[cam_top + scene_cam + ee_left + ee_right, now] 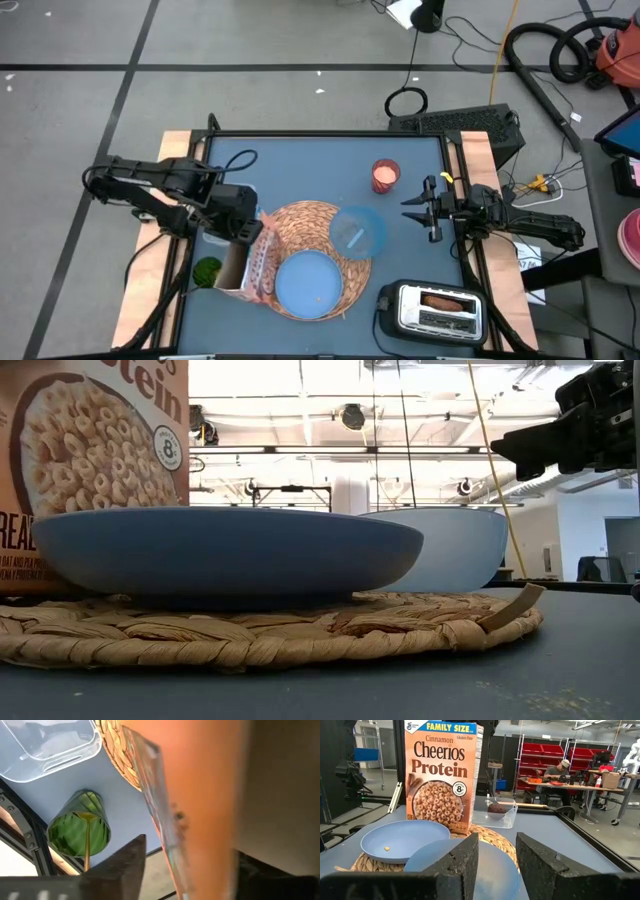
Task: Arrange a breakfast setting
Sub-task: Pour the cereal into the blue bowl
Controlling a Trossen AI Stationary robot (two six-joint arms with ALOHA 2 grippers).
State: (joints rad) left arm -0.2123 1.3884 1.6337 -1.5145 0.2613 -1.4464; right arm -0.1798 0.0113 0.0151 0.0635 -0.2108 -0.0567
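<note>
My left tool (243, 232) was closing on the cereal box (252, 262), which stood upright at the straw placemat's (310, 218) left rim, near the table's (300, 160) left edge. I judged that gripping badly could topple the box onto the blue plate (308, 285). My right tool (424, 210) waited at the right edge, fingers apart.

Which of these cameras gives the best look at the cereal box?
The right wrist view: the cereal box stands upright facing that camera, its whole front readable. The high view shows only its top and side, with the left gripper closing on it. The low view catches one cropped corner behind the plate. The left wrist view shows just a blurred orange side.
</note>
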